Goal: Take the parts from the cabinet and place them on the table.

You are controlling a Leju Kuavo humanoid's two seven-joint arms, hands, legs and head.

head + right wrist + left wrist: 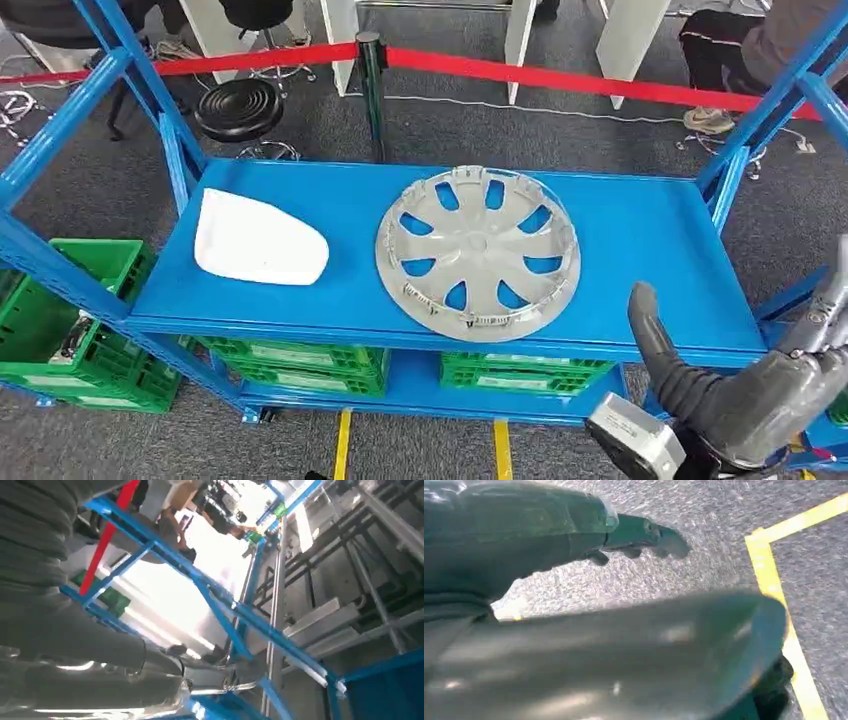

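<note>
A silver wheel cover lies flat in the middle of the blue shelf. To its left on the same shelf lies a white moulded part. My right hand is below the shelf's front right corner with nothing in it; its thumb stands up, apart from the fingers. In the right wrist view the right hand reaches out beside the blue frame beams. My left hand hangs over grey floor, fingers stretched out and holding nothing.
Blue uprights flank the shelf. Green crates sit under and left of it. Behind are a red barrier band, a black post, a black stool and a person's legs. Yellow tape marks the floor.
</note>
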